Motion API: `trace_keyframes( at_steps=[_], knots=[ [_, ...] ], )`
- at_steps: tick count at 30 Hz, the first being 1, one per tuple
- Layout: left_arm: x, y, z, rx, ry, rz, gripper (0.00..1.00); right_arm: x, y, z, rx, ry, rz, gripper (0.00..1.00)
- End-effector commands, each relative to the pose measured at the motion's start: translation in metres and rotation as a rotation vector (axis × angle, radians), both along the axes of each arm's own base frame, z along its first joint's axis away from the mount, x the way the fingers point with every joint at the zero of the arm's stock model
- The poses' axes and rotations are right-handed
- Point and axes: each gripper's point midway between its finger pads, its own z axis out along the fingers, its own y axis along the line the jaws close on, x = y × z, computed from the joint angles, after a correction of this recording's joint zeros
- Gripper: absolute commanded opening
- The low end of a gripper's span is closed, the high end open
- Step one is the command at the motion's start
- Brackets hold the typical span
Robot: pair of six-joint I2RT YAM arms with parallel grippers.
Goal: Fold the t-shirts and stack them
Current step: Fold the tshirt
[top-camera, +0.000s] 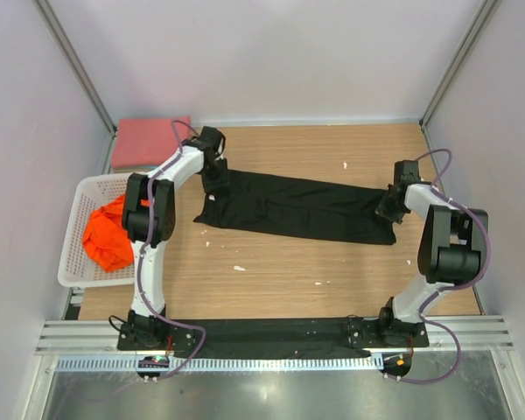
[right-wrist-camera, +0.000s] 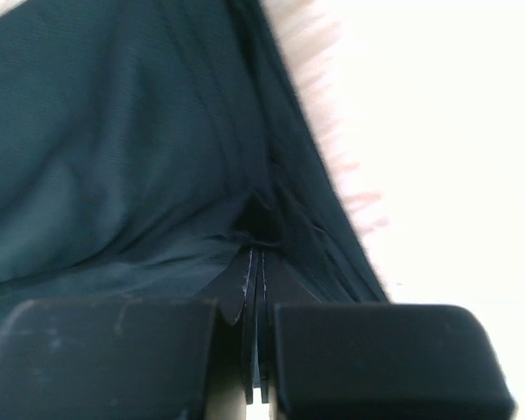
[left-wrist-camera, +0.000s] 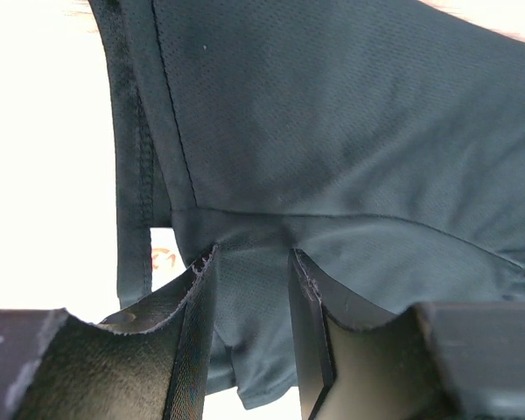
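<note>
The black t-shirt (top-camera: 297,206) lies folded into a long strip across the middle of the table. My left gripper (top-camera: 217,182) is at its left end; in the left wrist view (left-wrist-camera: 252,262) the fingers stand apart with black cloth (left-wrist-camera: 350,131) lying between them, not pinched. My right gripper (top-camera: 389,210) is at the strip's right end and is shut on a bunched edge of the black cloth (right-wrist-camera: 114,157), as the right wrist view (right-wrist-camera: 255,254) shows. The pinkish-red t-shirt (top-camera: 149,142) lies folded at the back left. The orange t-shirt (top-camera: 108,234) is crumpled in the basket.
The white mesh basket (top-camera: 74,262) stands on the table, at its left edge. Walls enclose the table on the left, back and right. Small white specks lie on the wooden tabletop (top-camera: 280,271) in front of the black shirt.
</note>
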Motion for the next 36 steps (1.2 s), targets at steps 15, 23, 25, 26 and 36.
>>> trace_keyframes(
  at_steps=[15,23,25,26,36],
  knots=[
    [0.017,-0.005,0.045,-0.023,-0.092,-0.013,0.39,0.026,-0.008,0.065,-0.036,-0.206,-0.072,0.16],
    [0.021,-0.013,0.093,-0.082,-0.186,-0.012,0.40,0.042,-0.004,0.053,0.004,-0.177,-0.064,0.36],
    [0.020,-0.017,0.092,-0.098,-0.179,-0.014,0.40,0.043,-0.005,0.043,0.000,-0.146,-0.064,0.38],
    [0.018,-0.017,0.088,-0.102,-0.168,-0.013,0.40,0.045,-0.006,0.041,-0.003,-0.142,-0.065,0.38],
    [0.005,-0.015,0.036,-0.084,-0.064,0.006,0.40,0.040,-0.009,0.022,-0.024,-0.104,-0.051,0.08]
  ],
)
